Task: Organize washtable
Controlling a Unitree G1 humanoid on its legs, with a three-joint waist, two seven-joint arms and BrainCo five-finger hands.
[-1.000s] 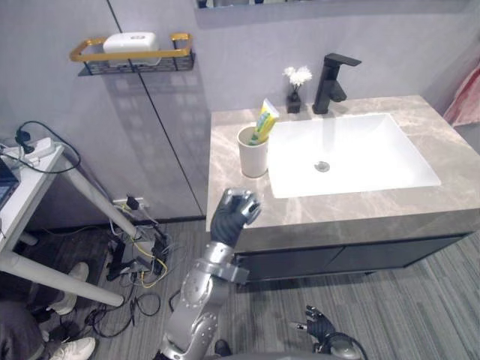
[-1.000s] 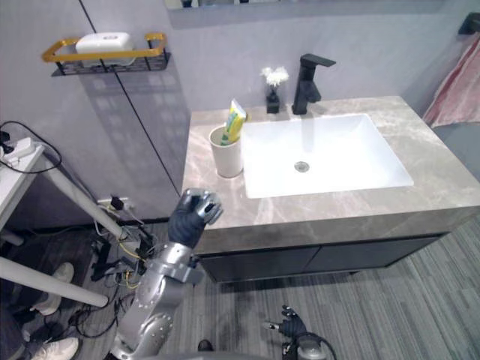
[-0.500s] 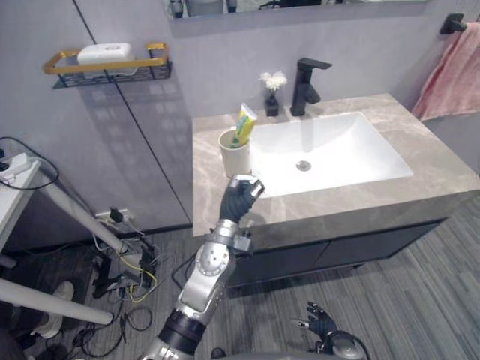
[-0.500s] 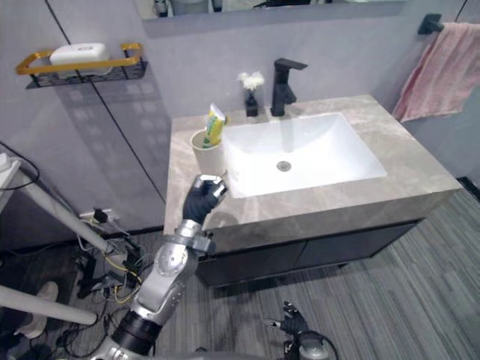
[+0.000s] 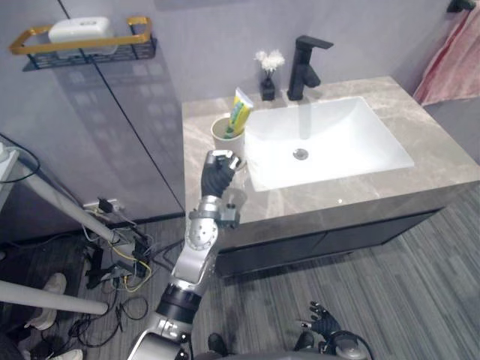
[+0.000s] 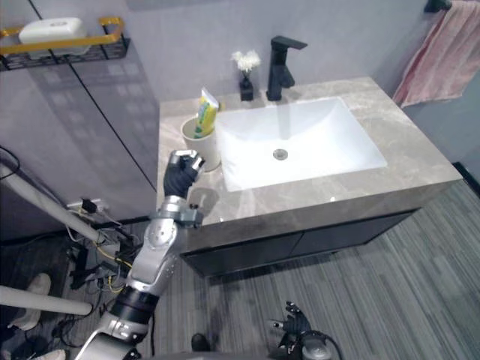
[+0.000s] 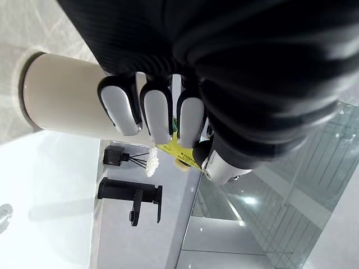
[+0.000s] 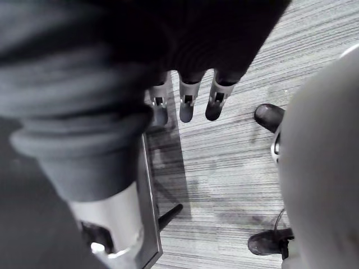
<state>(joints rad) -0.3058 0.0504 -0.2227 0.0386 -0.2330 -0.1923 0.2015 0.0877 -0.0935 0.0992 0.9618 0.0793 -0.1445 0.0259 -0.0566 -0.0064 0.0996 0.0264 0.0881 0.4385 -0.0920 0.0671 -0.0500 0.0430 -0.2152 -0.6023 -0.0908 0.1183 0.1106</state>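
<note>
A beige cup [image 5: 225,139] stands on the grey stone countertop [image 5: 196,142] at the left of the white sink [image 5: 330,139]. A yellow-green toothpaste tube [image 5: 238,112] sticks out of it. My left hand [image 5: 217,172] is raised just in front of the cup, fingers curled and holding nothing. In the left wrist view the cup [image 7: 61,103] lies right past the fingertips [image 7: 157,112]. My right hand [image 5: 322,327] hangs low over the floor with its fingers [image 8: 188,103] relaxed.
A black faucet [image 5: 304,66] and a small vase of white flowers [image 5: 268,75] stand behind the sink. A gold-railed wall shelf [image 5: 82,46] carries a white box [image 5: 79,30]. A pink towel [image 5: 454,56] hangs at right. Cables [image 5: 120,259] and a white table leg [image 5: 45,202] are at left.
The camera has shifted. My left hand has gone from the counter's front left corner over the counter to just in front of the cup.
</note>
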